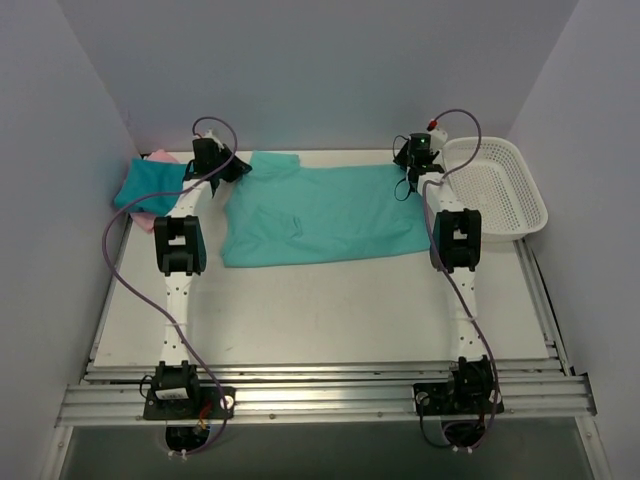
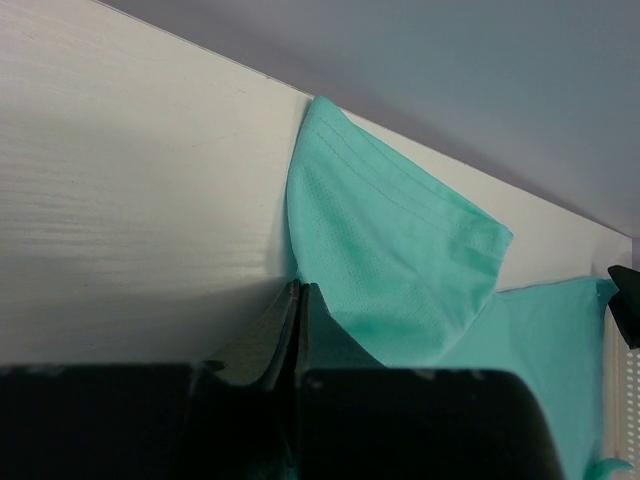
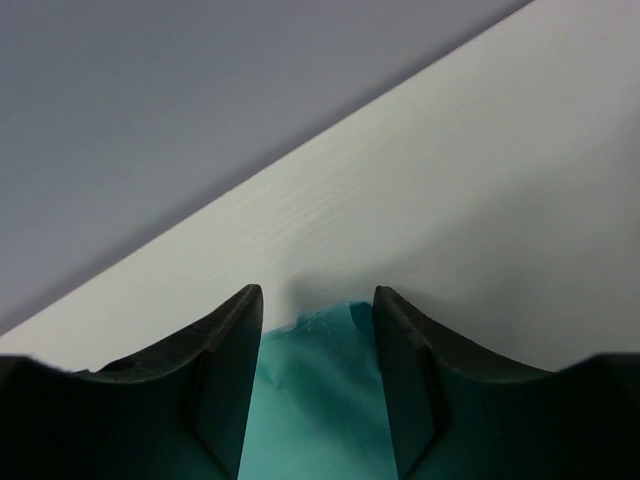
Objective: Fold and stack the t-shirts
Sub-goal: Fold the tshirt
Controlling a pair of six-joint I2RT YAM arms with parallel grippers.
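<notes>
The light teal-green t-shirt (image 1: 320,215) lies spread flat at the back middle of the table. My left gripper (image 1: 232,166) is at its back left sleeve. In the left wrist view the gripper (image 2: 298,290) is shut, with the sleeve's (image 2: 390,250) edge pinched at the tips. My right gripper (image 1: 405,162) is at the shirt's back right corner. In the right wrist view it (image 3: 318,300) is open, its fingers on either side of that corner (image 3: 325,390). The darker teal-blue t-shirt (image 1: 150,185) lies folded at the far left on the pink t-shirt (image 1: 146,223).
A white plastic mesh basket (image 1: 497,188) stands at the back right, close to my right arm. The enclosure's walls stand just behind both grippers. Bare tabletop (image 1: 320,310) stretches from the shirt to the metal rails at the near edge.
</notes>
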